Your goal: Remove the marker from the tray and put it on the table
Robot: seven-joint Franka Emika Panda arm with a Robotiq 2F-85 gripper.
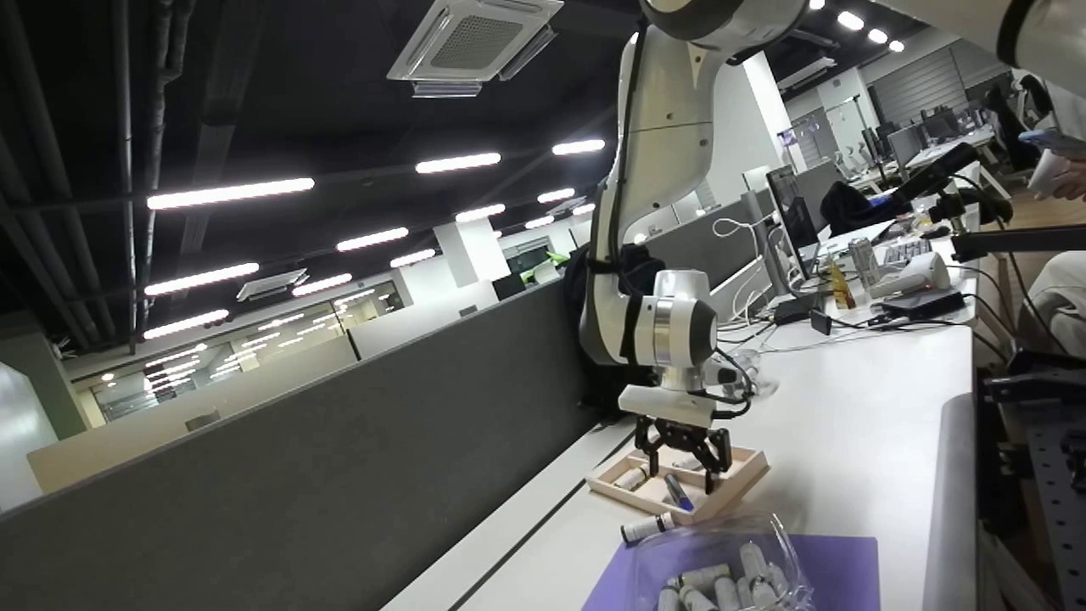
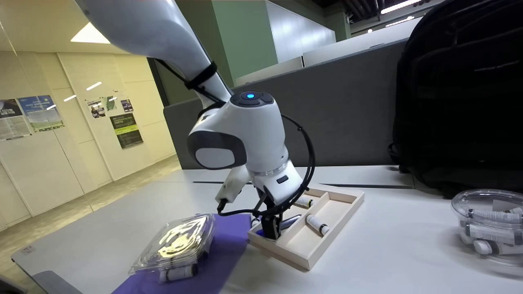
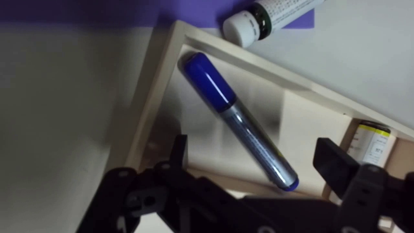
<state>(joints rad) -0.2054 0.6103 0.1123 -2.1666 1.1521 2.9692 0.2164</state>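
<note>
Apparently pre-grasp: in wrist view, at light-wood tray (image 3: 157, 97), astride blue-capped marker (image 3: 242, 122) resting inside, eleven to five o'clock, with Robotiq gripper (image 3: 252, 139) spread wide, empty. Next, probably pinch, lift, lay on white table (image 3: 362, 68) toward two o'clock.

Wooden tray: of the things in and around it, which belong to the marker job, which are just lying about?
Part of the job:
blue-capped marker
wooden tray it lies in
white table, where it goes
hand, open

Just lying about:
bottles in the tray
bottle beside the tray
purple mat
clear box of bottles
round tub of bottles
black backpack
</note>
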